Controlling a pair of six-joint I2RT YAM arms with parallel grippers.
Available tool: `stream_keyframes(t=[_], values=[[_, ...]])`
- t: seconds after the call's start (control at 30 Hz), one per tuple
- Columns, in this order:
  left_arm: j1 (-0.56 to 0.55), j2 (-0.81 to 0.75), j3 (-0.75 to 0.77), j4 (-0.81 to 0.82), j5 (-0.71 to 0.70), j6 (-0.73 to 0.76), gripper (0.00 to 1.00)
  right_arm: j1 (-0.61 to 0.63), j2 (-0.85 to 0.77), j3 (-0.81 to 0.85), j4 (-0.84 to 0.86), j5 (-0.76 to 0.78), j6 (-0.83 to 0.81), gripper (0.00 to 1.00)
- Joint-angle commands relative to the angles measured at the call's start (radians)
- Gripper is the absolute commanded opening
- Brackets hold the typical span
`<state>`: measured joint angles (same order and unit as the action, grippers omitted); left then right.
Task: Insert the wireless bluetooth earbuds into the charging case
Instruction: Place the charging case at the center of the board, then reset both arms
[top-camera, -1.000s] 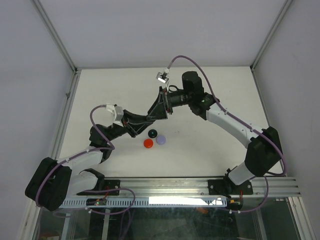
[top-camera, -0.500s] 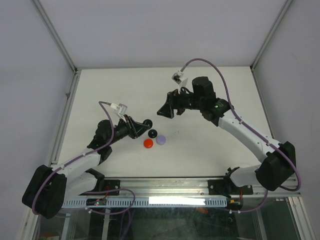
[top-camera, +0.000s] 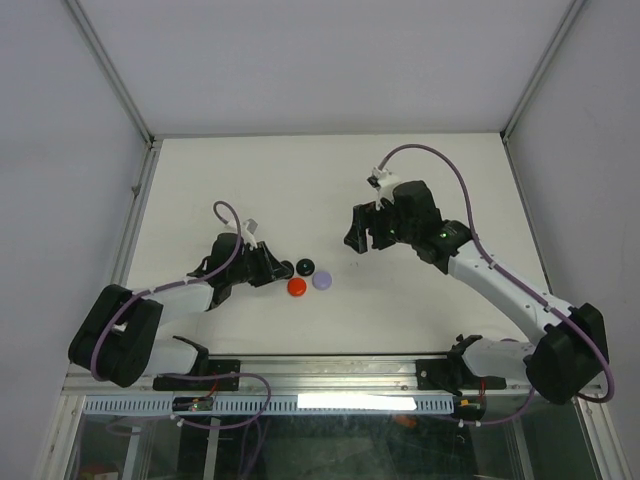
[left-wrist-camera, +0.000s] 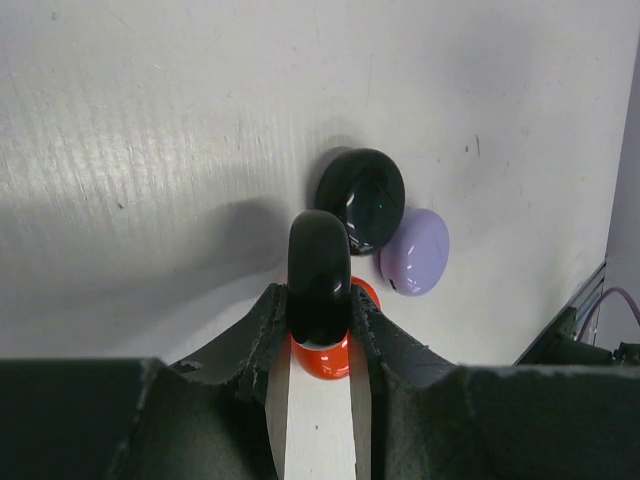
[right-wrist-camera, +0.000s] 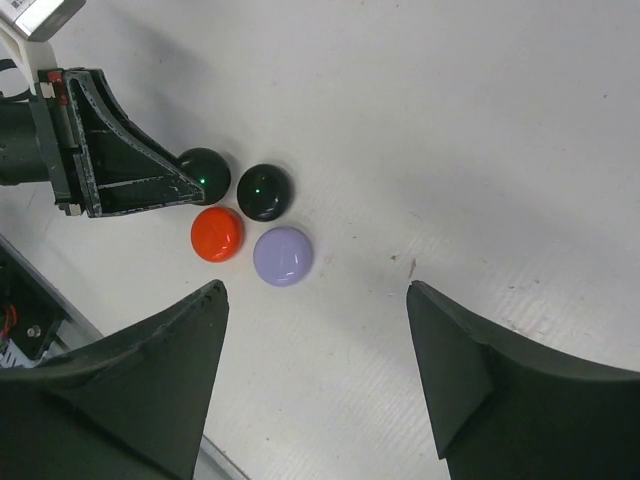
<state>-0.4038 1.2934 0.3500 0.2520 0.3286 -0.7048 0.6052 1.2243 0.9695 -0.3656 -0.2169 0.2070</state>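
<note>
My left gripper (left-wrist-camera: 320, 300) pinches a glossy black round charging case (left-wrist-camera: 319, 262) on edge at lower centre, likely setting it down on the table, while my right gripper (right-wrist-camera: 316, 290) hangs spread wide.

My held case (left-wrist-camera: 319, 275) in the left claw (left-wrist-camera: 318, 305) is glossy black plastic, and so is the black case (left-wrist-camera: 362, 198) beyond the red case (left-wrist-camera: 325, 362). The red case is smooth and shiny. The lilac case (left-wrist-camera: 415, 250) next to it looks satin. The fingers (left-wrist-camera: 240, 350) are rough, matt black plastic. The tabletop (left-wrist-camera: 150, 130) is matt white and faintly ribbed.
</note>
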Motion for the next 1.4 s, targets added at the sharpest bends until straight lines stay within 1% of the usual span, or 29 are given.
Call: stream_keyframes(t=[0.0,0.03,0.1,0.2,0.27,0.3,0.33,0.4,0.43,0.5,0.53,0.6,0.67,0.73,0.8,0.87,0.97,1.2,1.37], values=[[0.011,0.055,0.087,-0.001,-0.003,-0.026,0.24,-0.004,-0.056,-0.003,0.021,0.078,-0.030,0.75],[0.010,0.068,0.097,-0.015,-0.002,-0.021,0.28,-0.004,-0.060,-0.004,0.019,0.083,-0.032,0.76],[0.011,0.081,0.113,-0.041,0.007,-0.009,0.38,-0.004,-0.064,-0.009,0.011,0.101,-0.037,0.76],[0.012,0.059,0.121,-0.100,-0.010,0.002,0.50,-0.004,-0.072,-0.009,-0.011,0.144,-0.034,0.77],[0.013,0.026,0.126,-0.143,-0.029,0.014,0.61,-0.004,-0.078,-0.011,-0.022,0.172,-0.032,0.78],[0.015,-0.027,0.137,-0.208,-0.070,0.022,0.87,-0.007,-0.085,-0.021,-0.031,0.204,-0.026,0.79],[0.018,-0.053,0.144,-0.246,-0.087,0.026,0.97,-0.008,-0.083,-0.021,-0.042,0.220,-0.020,0.81],[0.026,-0.110,0.171,-0.329,-0.129,0.035,0.99,-0.010,-0.077,-0.016,-0.069,0.271,0.003,0.86],[0.029,-0.143,0.191,-0.373,-0.148,0.046,0.99,-0.012,-0.072,-0.010,-0.082,0.311,0.029,0.91],[0.037,-0.191,0.237,-0.470,-0.180,0.117,0.99,-0.014,-0.056,0.020,-0.126,0.399,0.081,0.99],[0.037,-0.211,0.260,-0.507,-0.208,0.150,0.99,-0.014,-0.049,0.037,-0.144,0.441,0.091,0.99],[0.037,-0.251,0.310,-0.575,-0.270,0.196,0.99,-0.016,-0.045,0.063,-0.181,0.530,0.100,0.99],[0.037,-0.306,0.350,-0.626,-0.325,0.226,0.99,-0.017,-0.067,0.048,-0.178,0.601,0.099,1.00],[0.037,-0.379,0.378,-0.654,-0.357,0.267,0.99,-0.019,-0.100,0.033,-0.187,0.650,0.089,1.00],[0.037,-0.465,0.406,-0.686,-0.404,0.281,0.99,-0.019,-0.136,0.039,-0.233,0.730,0.119,1.00],[0.037,-0.550,0.428,-0.719,-0.463,0.296,0.99,-0.021,-0.194,0.027,-0.245,0.796,0.121,0.99],[0.037,-0.661,0.466,-0.759,-0.513,0.346,0.99,-0.020,-0.324,-0.005,-0.239,0.872,0.103,1.00],[0.036,-0.844,0.475,-0.780,-0.581,0.398,0.99,-0.020,-0.580,-0.073,-0.192,0.912,0.039,0.99],[0.037,-0.926,0.416,-0.753,-0.611,0.392,0.99,-0.019,-0.708,-0.122,-0.144,0.923,0.020,1.00]])
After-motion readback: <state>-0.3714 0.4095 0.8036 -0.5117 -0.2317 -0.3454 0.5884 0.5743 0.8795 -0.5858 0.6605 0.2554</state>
